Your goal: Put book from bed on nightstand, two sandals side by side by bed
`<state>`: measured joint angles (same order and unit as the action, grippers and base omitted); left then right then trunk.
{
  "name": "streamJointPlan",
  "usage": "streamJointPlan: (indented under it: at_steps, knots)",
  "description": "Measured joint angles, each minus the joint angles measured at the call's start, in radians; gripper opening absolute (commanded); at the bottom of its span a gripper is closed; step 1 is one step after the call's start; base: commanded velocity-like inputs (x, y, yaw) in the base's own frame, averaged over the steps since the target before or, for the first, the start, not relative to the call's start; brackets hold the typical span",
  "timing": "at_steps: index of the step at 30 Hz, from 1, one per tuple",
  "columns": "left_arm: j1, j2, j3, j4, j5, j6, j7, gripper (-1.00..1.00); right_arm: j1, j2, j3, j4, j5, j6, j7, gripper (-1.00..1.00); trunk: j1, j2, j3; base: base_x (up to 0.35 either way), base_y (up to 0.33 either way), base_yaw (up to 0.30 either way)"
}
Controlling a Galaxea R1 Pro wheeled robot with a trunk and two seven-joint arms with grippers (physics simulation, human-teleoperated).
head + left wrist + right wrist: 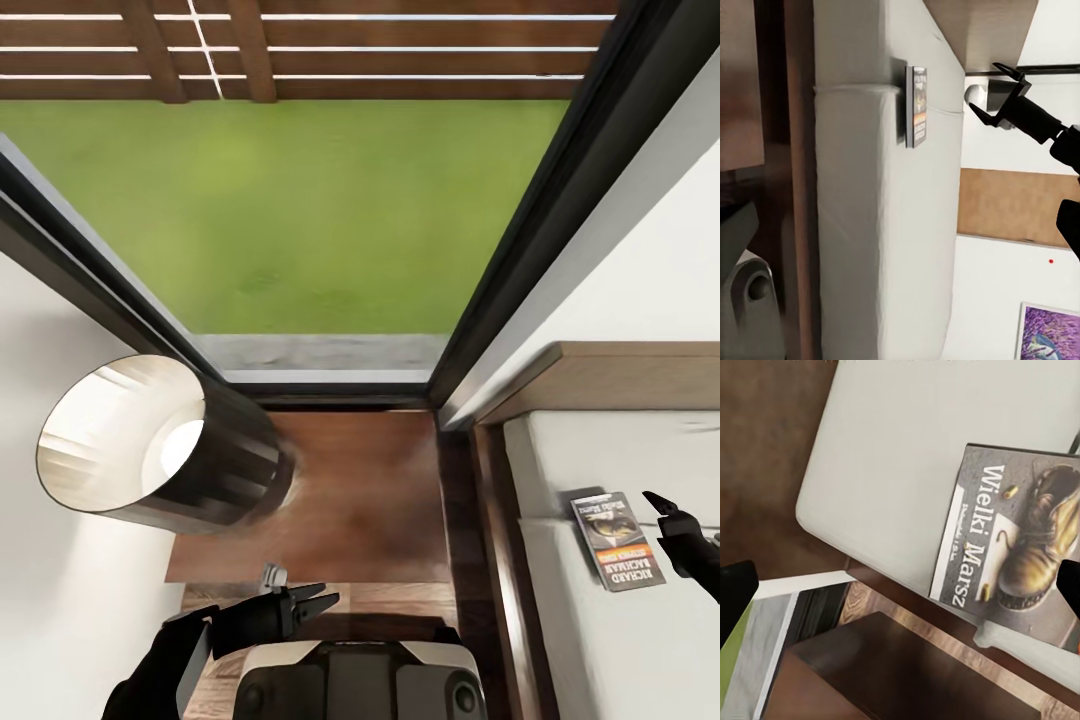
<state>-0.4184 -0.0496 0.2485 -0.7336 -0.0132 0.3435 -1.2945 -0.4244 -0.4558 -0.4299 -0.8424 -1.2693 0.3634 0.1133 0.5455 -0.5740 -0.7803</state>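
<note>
The book lies flat on the mattress.
</note>
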Motion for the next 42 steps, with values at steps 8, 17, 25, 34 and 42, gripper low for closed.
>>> streamJointPlan:
  at_steps: [8,17,25,34,42]
  knots:
    - [0.0,0.0,0.001,0.001,0.001,-0.001,0.0,1.0,0.0,0.0,0.0,0.0,0.0,-0.001,0.0,1.0,0.0,0.0,0.0,0.0,0.0,0.0]
    - [0.0,0.0,0.0,0.001,0.0,-0.001,0.0,1.0,0.0,0.0,0.0,0.0,0.0,-0.002,0.0,1.0,0.031,-0.056,-0.025,0.0,0.0,0.0]
    - [0.0,0.0,0.0,0.001,0.001,-0.001,0.0,1.0,0.0,0.0,0.0,0.0,0.0,-0.002,0.0,1.0,0.061,-0.112,-0.05,0.0,0.0,0.0]
    - [0.0,0.0,0.0,0.001,0.001,-0.001,0.0,1.0,0.0,0.0,0.0,0.0,0.0,-0.002,0.0,1.0,0.096,-0.175,-0.078,0.0,0.0,0.0]
    - [0.0,0.0,0.0,0.001,0.0,-0.001,0.0,1.0,0.0,0.0,0.0,0.0,0.0,-0.002,0.0,1.0,0.115,-0.21,-0.094,0.0,0.0,0.0]
